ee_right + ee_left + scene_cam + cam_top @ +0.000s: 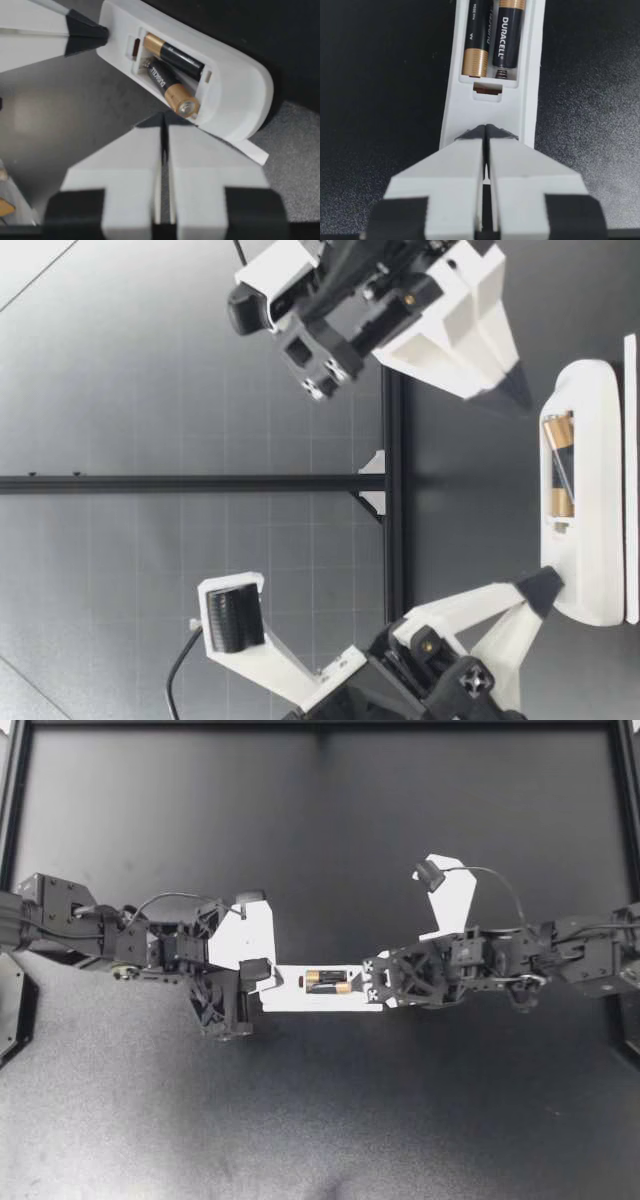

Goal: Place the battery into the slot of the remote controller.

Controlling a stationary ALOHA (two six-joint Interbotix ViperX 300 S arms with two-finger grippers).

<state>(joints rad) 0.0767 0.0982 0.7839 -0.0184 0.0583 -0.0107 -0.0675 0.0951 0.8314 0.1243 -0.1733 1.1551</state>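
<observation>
Our left gripper is clenched on nothing. In its wrist view the two white fingers lie pressed together along their length. Their dark tip rests on the end of the remote controller, just short of the slot.

Our right gripper is also squeezed closed and empty, its fingers flush against each other. In the low view its tip hangs a little above the remote controller's opposite end, apart from it.

The remote controller lies flat on the table between the two grippers, back face up, slot uncovered. The battery lies in the slot beside a second battery. Its gold end is at the slot's rim, just ahead of our right gripper's tip, and we cannot tell whether that end is fully down. A thin white strip pokes out from under the remote controller's edge.

Bare dark table spreads along both long sides of the remote controller, and the black frame rail stands well apart.
</observation>
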